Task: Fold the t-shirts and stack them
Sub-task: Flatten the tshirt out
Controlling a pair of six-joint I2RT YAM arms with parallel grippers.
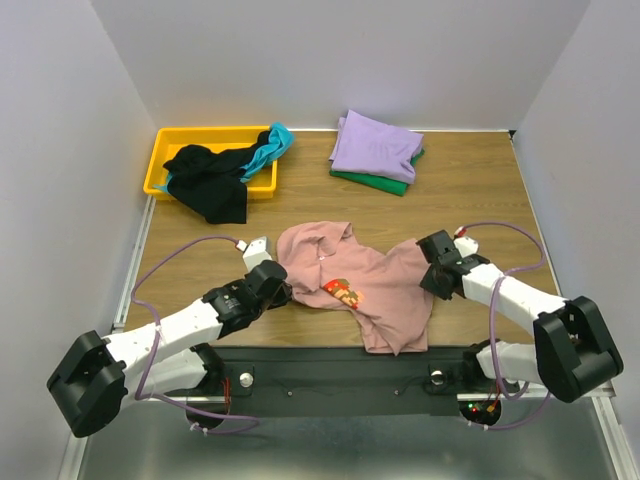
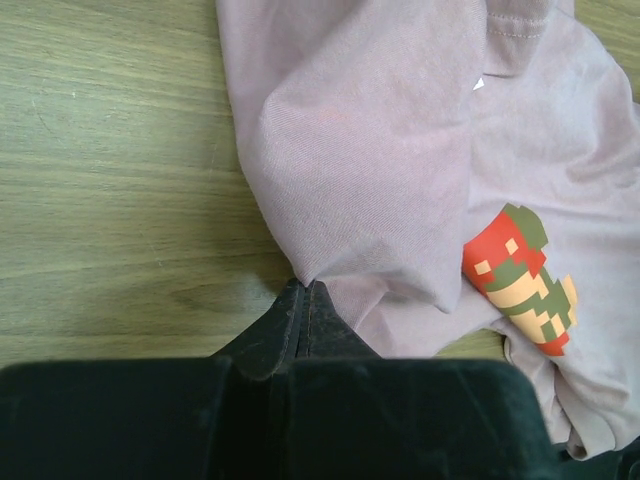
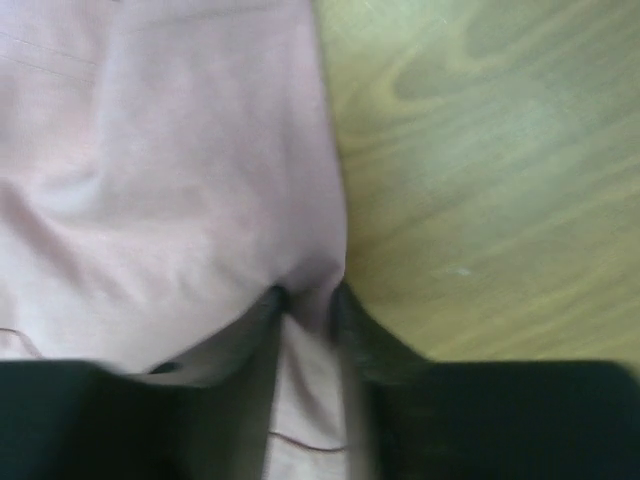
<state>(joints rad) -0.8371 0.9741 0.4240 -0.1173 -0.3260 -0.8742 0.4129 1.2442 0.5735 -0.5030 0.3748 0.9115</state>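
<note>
Wood-grain table (image 1: 480, 190), gray walls (image 1: 330, 60); L gripper (image 2: 306, 292) tight, R gripper (image 3: 308, 297) unclear if clamped, on pink tee (image 1: 385, 285).

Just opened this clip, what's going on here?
Two arms are working on a crumpled pink t-shirt. The left gripper is shut on its left edge; the right gripper has a fold of its right edge between its fingers, though whether it is clamped is unclear. A folded lavender t-shirt lies on a green t-shirt at the back; a black t-shirt and a teal t-shirt spill from the yellow bin.
</note>
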